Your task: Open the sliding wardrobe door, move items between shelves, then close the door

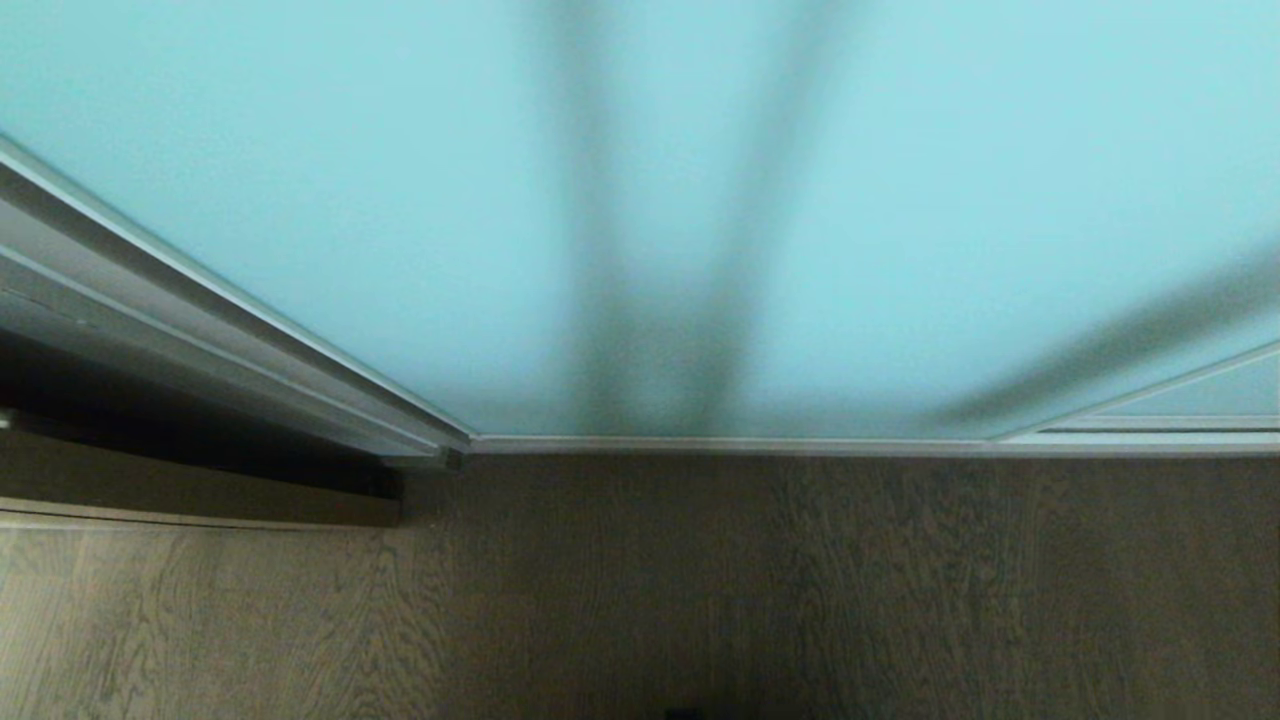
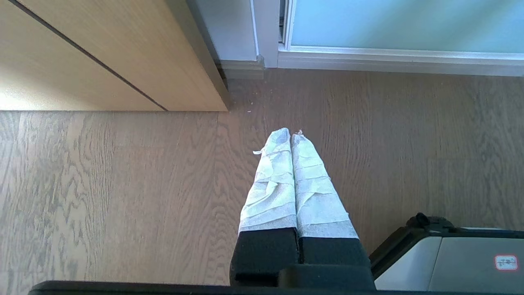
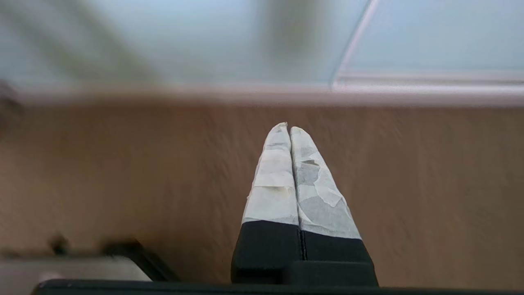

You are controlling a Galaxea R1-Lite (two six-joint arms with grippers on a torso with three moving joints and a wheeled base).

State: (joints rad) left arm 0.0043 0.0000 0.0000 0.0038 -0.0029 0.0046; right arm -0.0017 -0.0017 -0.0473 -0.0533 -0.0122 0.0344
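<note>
Both grippers are hanging low over the wooden floor (image 1: 700, 600), fingertips pressed together on nothing: the left gripper (image 2: 290, 135) near a wood panel (image 2: 102, 53), the right gripper (image 3: 288, 128) facing the sliding wardrobe door (image 1: 400, 200), which is standing drawn across, its frosted blue glass meeting the floor

The sliding wardrobe door (image 1: 400, 200) stands ahead on the floor (image 1: 700, 600), a second panel (image 1: 1200, 395) seemingly overlapping at right
</note>
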